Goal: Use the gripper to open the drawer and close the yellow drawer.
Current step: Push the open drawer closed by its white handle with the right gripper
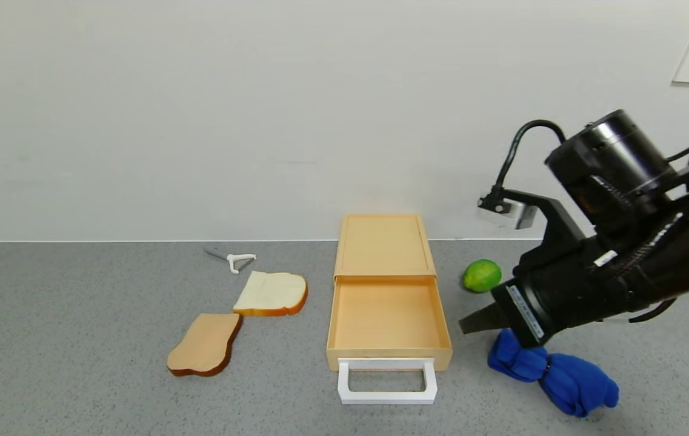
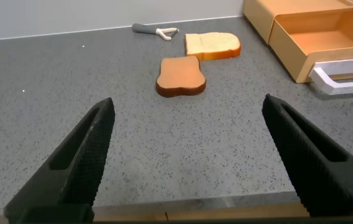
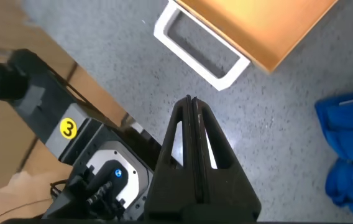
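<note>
Smooth yellow-tan drawer (image 1: 386,315) pulled open, boxy white loop handle (image 1: 387,381) forward.
Hovered just right of it: right gripper (image 1: 471,324), pressed together, empty.

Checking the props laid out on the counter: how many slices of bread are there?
2. One pale slice lies left of the open drawer, near a peeler. One brown slice lies nearer the robot, its corner touching the pale one. None looks hidden.
</note>
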You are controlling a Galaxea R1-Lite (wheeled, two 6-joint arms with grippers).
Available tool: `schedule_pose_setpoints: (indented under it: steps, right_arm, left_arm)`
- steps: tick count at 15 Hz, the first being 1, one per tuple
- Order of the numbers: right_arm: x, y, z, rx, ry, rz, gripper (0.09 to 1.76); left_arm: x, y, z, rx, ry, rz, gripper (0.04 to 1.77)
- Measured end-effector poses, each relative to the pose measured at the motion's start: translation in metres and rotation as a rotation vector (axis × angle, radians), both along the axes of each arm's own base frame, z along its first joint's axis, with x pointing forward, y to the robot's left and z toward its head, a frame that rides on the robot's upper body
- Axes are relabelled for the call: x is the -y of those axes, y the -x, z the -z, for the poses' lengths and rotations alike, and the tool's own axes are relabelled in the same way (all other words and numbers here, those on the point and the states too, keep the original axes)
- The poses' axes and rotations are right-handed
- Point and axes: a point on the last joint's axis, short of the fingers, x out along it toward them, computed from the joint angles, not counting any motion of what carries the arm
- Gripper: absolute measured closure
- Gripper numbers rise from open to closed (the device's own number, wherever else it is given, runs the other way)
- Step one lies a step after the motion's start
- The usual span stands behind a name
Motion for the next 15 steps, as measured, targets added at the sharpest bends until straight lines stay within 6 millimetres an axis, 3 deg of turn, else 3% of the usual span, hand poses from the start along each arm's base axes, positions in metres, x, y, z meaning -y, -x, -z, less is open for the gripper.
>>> schedule_pose_setpoints:
  steps: [6, 15]
  right_arm:
    - [0.049, 0.027, 0.003, 0.130, -0.155, 0.018, 1.73]
    - [0.058, 0.039, 0.002, 0.144, -0.164, 0.028, 1.73]
  left_arm:
    - [-0.001, 0.000, 0.000, 0.000, 0.000, -0.064, 0.09]
    - [0.000, 0.000, 0.000, 0.000, 0.002, 0.000, 0.09]
